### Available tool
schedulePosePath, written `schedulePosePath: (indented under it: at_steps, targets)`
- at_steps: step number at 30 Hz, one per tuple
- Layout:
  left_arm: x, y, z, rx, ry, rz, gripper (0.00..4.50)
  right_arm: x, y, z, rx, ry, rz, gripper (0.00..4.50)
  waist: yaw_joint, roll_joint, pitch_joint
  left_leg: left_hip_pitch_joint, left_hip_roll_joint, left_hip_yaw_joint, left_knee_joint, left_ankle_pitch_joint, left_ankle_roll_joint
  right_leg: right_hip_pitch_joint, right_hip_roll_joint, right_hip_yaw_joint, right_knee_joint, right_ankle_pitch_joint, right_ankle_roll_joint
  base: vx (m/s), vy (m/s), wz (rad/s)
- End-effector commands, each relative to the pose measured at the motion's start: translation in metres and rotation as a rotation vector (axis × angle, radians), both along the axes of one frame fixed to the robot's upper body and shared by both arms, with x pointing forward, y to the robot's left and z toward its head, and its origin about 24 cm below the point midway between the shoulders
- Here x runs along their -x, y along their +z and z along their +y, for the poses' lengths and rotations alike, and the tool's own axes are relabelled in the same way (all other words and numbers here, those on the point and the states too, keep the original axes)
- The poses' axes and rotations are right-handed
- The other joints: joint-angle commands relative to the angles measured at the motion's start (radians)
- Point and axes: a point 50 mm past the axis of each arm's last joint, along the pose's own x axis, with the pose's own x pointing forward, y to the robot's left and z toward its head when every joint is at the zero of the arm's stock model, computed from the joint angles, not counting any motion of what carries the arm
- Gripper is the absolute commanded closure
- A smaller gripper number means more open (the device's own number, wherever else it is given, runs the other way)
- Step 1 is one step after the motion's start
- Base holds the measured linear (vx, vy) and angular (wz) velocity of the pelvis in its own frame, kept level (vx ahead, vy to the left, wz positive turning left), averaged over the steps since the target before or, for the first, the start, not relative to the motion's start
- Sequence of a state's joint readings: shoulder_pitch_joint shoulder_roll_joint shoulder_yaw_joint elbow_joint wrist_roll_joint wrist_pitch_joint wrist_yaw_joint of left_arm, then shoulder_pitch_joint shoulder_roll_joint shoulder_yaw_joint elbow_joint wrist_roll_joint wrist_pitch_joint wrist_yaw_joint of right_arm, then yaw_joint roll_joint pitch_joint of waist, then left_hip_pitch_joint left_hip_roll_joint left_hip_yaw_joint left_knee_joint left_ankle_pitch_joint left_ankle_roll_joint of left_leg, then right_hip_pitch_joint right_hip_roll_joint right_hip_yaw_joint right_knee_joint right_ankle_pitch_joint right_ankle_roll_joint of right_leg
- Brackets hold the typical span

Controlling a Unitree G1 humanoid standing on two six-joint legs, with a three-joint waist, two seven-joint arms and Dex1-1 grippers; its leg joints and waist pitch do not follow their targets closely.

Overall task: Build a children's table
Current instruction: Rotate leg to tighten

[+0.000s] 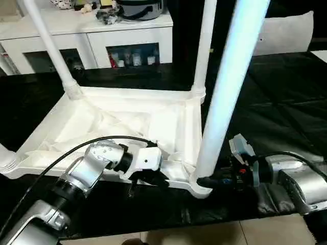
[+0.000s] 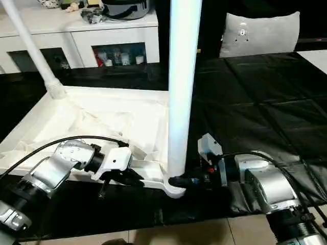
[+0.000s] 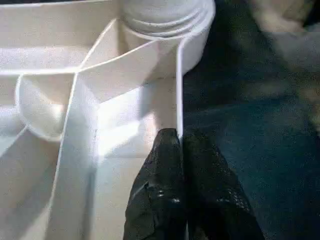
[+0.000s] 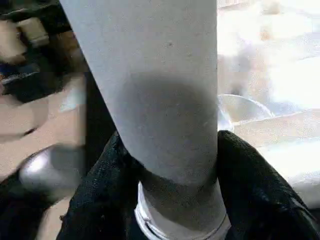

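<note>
On the black mat [image 1: 286, 97] the children's table [image 1: 127, 127] lies upside down, ribbed underside up, with legs standing in its corner sockets. At the near corner by the robot's right side, the near leg [image 1: 225, 97] rises from its socket [image 1: 200, 188], its long axis running nearly straight up and leaning slightly away toward its top. The right gripper [image 4: 175, 200] reaches in level from the right, so the leg stands directly between its two black fingers [image 4: 100, 195], crosswise to them. They sit on either side of the leg's base just above the socket, about half open and touching or nearly touching it. Whether they grip firmly I cannot tell.

The left gripper [image 1: 148, 178] is at the near rim of the tabletop, just left of that same socket. Its fingers [image 3: 160, 200] are closed together, pinching the thin upright rim wall, probably to steady the top.

Any seating or twisting of this leg falls to the right arm, which is the nearer one. Behind the mat, a white cabinet [image 1: 97, 35] with glass doors holds small jars or bottles, and a pot and clutter sit on top.
</note>
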State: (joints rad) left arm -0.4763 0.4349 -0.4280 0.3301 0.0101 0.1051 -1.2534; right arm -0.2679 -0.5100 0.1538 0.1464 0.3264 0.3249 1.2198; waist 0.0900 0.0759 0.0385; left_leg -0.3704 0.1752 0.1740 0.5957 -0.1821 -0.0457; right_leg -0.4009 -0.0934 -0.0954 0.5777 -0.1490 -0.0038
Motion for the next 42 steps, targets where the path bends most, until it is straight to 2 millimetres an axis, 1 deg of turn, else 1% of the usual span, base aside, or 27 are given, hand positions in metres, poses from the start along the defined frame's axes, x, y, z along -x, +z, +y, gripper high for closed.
schedulePosePath:
  at_steps: [1, 2, 3, 4, 5, 7, 9, 10, 12, 13, 14, 15, 16, 19, 20, 23, 24, 25, 27, 28, 29, 32, 36, 38, 40, 41, 42]
  targets:
    - [0.003, -0.001, -0.018, 0.034, 0.033, -0.003, 4.50, -0.012, -0.001, 0.009, 0.022, -0.143, -0.031, 2.51, -0.015, -0.020, -0.048, 0.012, 0.045, -0.020, -0.078, -0.335, 0.025, 0.036, -0.060, 0.040, -0.093, -0.567, -0.116, 0.000, 0.000, 0.00]
    - [0.001, -0.001, -0.021, 0.042, 0.087, -0.006, 4.50, -0.019, -0.002, 0.014, 0.008, -0.228, -0.033, 2.52, -0.025, -0.016, -0.047, 0.010, 0.041, -0.024, -0.079, -0.352, 0.017, 0.037, -0.062, 0.036, -0.095, -0.599, -0.103, 0.000, 0.000, 0.00]
    - [0.001, -0.001, -0.022, 0.043, 0.096, -0.007, 4.50, -0.020, -0.002, 0.014, 0.005, -0.243, -0.032, 2.53, -0.029, -0.018, -0.046, 0.010, 0.041, -0.027, -0.080, -0.359, 0.013, 0.039, -0.061, 0.032, -0.099, -0.611, -0.093, 0.000, 0.000, 0.00]
    - [0.000, -0.001, -0.023, 0.047, 0.123, -0.008, 4.50, -0.023, -0.003, 0.017, -0.003, -0.285, -0.030, 2.54, -0.043, -0.019, -0.046, 0.010, 0.039, -0.028, -0.079, -0.379, 0.009, 0.037, -0.058, 0.029, -0.102, -0.625, -0.079, 0.000, 0.000, 0.00]
    - [-0.002, -0.001, -0.027, 0.053, 0.181, -0.010, 4.50, -0.028, -0.005, 0.022, 0.000, -0.364, -0.019, 2.54, -0.055, -0.018, -0.046, 0.011, 0.039, -0.030, -0.079, -0.390, 0.007, 0.037, -0.058, 0.030, -0.104, -0.623, -0.077, 0.000, 0.000, 0.00]
    - [-0.004, 0.000, -0.032, 0.064, 0.234, -0.009, 4.50, -0.031, -0.010, 0.028, 0.008, -0.434, -0.011, 2.54, -0.068, -0.017, -0.046, 0.007, 0.035, -0.032, -0.078, -0.402, 0.010, 0.037, -0.057, 0.026, -0.106, -0.631, -0.074, 0.000, 0.000, 0.00]
    - [-0.011, 0.002, -0.042, 0.089, 0.350, -0.026, 4.50, -0.037, -0.018, 0.039, 0.041, -0.569, -0.001, 2.54, -0.090, -0.017, -0.044, 0.010, 0.030, -0.029, -0.073, -0.414, 0.007, 0.028, -0.054, 0.022, -0.114, -0.659, -0.065, 0.000, 0.000, 0.00]
    - [-0.015, 0.003, -0.048, 0.104, 0.407, -0.041, 4.50, -0.041, -0.022, 0.043, 0.058, -0.642, 0.000, 2.54, -0.097, -0.018, -0.044, 0.008, 0.026, -0.033, -0.069, -0.415, 0.008, 0.030, -0.057, 0.016, -0.117, -0.679, -0.056, 0.000, 0.000, 0.00]
    - [-0.021, 0.005, -0.058, 0.125, 0.501, -0.071, 4.50, -0.047, -0.026, 0.050, 0.069, -0.737, -0.014, 2.54, -0.108, -0.016, -0.044, 0.012, 0.025, -0.032, -0.067, -0.426, 0.016, 0.025, -0.054, 0.013, -0.125, -0.691, -0.045, 0.000, 0.000, 0.00]
    - [-0.024, 0.007, -0.064, 0.136, 0.545, -0.085, 4.50, -0.050, -0.026, 0.053, 0.060, -0.776, -0.028, 2.54, -0.117, -0.008, -0.044, 0.011, 0.026, -0.034, -0.068, -0.441, 0.014, 0.025, -0.052, 0.009, -0.127, -0.677, -0.047, 0.000, 0.000, 0.00]
    - [-0.024, 0.007, -0.064, 0.136, 0.545, -0.085, 4.50, -0.050, -0.026, 0.053, 0.060, -0.776, -0.028, 2.54, -0.121, -0.009, -0.045, 0.010, 0.027, -0.035, -0.068, -0.449, 0.016, 0.026, -0.051, 0.006, -0.128, -0.672, -0.046, 0.000, 0.000, 0.00]
    - [-0.025, 0.007, -0.067, 0.142, 0.568, -0.092, 4.50, -0.051, -0.026, 0.056, 0.051, -0.794, -0.038, 2.19, -0.118, -0.005, -0.049, 0.012, 0.028, -0.037, -0.071, -0.449, 0.022, 0.032, -0.052, 0.006, -0.127, -0.643, -0.047, 0.000, 0.000, 0.00]
    - [-0.025, 0.007, -0.067, 0.142, 0.568, -0.092, 4.50, -0.051, -0.026, 0.056, 0.051, -0.794, -0.038, 1.85, -0.119, -0.007, -0.051, 0.004, 0.031, -0.037, -0.076, -0.434, 0.033, 0.036, -0.053, 0.011, -0.122, -0.596, -0.060, 0.000, 0.000, 0.00]
    - [-0.022, 0.008, -0.071, 0.138, 0.545, -0.094, 4.50, -0.050, -0.018, 0.062, -0.048, -0.772, -0.021, 1.64, -0.112, -0.007, -0.057, -0.004, 0.037, -0.034, -0.081, -0.392, 0.051, 0.042, -0.056, 0.024, -0.108, -0.488, -0.105, 0.000, 0.000, 0.00]
    - [-0.021, 0.008, -0.070, 0.134, 0.539, -0.094, 4.50, -0.049, -0.017, 0.062, -0.055, -0.759, -0.025, 1.64, -0.110, -0.002, -0.057, -0.005, 0.039, -0.034, -0.082, -0.380, 0.053, 0.043, -0.056, 0.026, -0.103, -0.462, -0.116, 0.000, 0.000, 0.00]
    - [-0.019, 0.006, -0.064, 0.119, 0.510, -0.098, 4.50, -0.045, -0.015, 0.054, -0.054, -0.713, -0.057, 1.31, -0.098, -0.006, -0.060, -0.008, 0.042, -0.026, -0.078, -0.321, 0.071, 0.047, -0.057, 0.033, -0.093, -0.365, -0.159, 0.000, 0.000, 0.00]
    - [-0.019, 0.006, -0.064, 0.119, 0.510, -0.099, 4.50, -0.045, -0.015, 0.054, -0.054, -0.713, -0.058, 1.31, -0.096, -0.006, -0.061, -0.008, 0.042, -0.026, -0.077, -0.311, 0.074, 0.049, -0.058, 0.033, -0.092, -0.357, -0.163, 0.000, 0.000, 0.00]
    - [-0.019, 0.005, -0.060, 0.113, 0.486, -0.103, 4.50, -0.043, -0.015, 0.046, -0.047, -0.692, -0.072, 1.07, -0.096, -0.010, -0.061, -0.012, 0.041, -0.024, -0.077, -0.289, 0.080, 0.051, -0.059, 0.034, -0.089, -0.341, -0.171, 0.000, 0.000, 0.00]
    - [-0.018, 0.004, -0.053, 0.099, 0.453, -0.110, 4.50, -0.040, -0.014, 0.036, -0.034, -0.650, -0.091, 0.96, -0.086, -0.008, -0.064, -0.011, 0.042, -0.024, -0.074, -0.257, 0.091, 0.055, -0.059, 0.034, -0.085, -0.318, -0.173, 0.000, 0.000, 0.00]
    - [-0.017, 0.003, -0.044, 0.079, 0.413, -0.112, 4.50, -0.037, -0.012, 0.024, -0.012, -0.597, -0.116, 0.86, -0.083, -0.008, -0.065, -0.010, 0.044, -0.023, -0.073, -0.238, 0.099, 0.056, -0.059, 0.035, -0.082, -0.295, -0.182, 0.000, 0.000, 0.00]
    - [-0.017, 0.003, -0.044, 0.078, 0.411, -0.112, 4.50, -0.037, -0.012, 0.023, -0.012, -0.593, -0.117, 0.74, -0.076, -0.009, -0.065, -0.010, 0.045, -0.021, -0.071, -0.225, 0.104, 0.056, -0.060, 0.036, -0.081, -0.279, -0.186, 0.000, 0.000, 0.00]
    - [-0.016, 0.005, -0.032, 0.054, 0.315, -0.122, 4.50, -0.032, -0.005, 0.005, 0.018, -0.489, -0.143, 0.51, -0.063, -0.006, -0.066, -0.007, 0.046, -0.020, -0.070, -0.210, 0.112, 0.056, -0.057, 0.035, -0.076, -0.257, -0.199, 0.000, 0.000, 0.00]
    - [-0.014, 0.006, -0.023, 0.027, 0.223, -0.117, 4.50, -0.026, 0.002, -0.006, 0.052, -0.348, -0.153, 0.21, -0.045, 0.000, -0.065, 0.003, 0.051, -0.019, -0.070, -0.222, 0.107, 0.051, -0.056, 0.037, -0.075, -0.262, -0.201, 0.000, 0.000, 0.00]
    - [-0.009, 0.008, -0.016, 0.005, 0.098, -0.116, 4.50, -0.021, 0.008, -0.015, 0.076, -0.227, -0.135, 0.21, -0.038, -0.003, -0.065, 0.002, 0.052, -0.019, -0.071, -0.230, 0.105, 0.053, -0.055, 0.038, -0.071, -0.250, -0.208, 0.000, 0.000, 0.00]
    - [-0.007, 0.008, -0.014, -0.001, 0.046, -0.114, 4.50, -0.019, 0.010, -0.017, 0.076, -0.187, -0.128, 0.21, -0.032, -0.002, -0.066, 0.002, 0.053, -0.018, -0.070, -0.226, 0.108, 0.052, -0.055, 0.039, -0.069, -0.241, -0.211, 0.000, 0.000, 0.00]
    - [-0.003, 0.009, -0.011, -0.007, -0.025, -0.101, 4.50, -0.016, 0.013, -0.019, 0.071, -0.117, -0.125, 0.21, -0.029, -0.009, -0.066, 0.001, 0.053, -0.016, -0.069, -0.228, 0.109, 0.053, -0.056, 0.038, -0.069, -0.244, -0.212, 0.000, 0.000, 0.00]
    - [-0.001, 0.010, -0.010, -0.012, -0.052, -0.093, 4.50, -0.014, 0.014, -0.019, 0.066, -0.081, -0.114, 0.21, -0.022, -0.007, -0.066, 0.003, 0.054, -0.015, -0.068, -0.229, 0.109, 0.052, -0.058, 0.040, -0.067, -0.254, -0.214, 0.000, 0.000, 0.00]
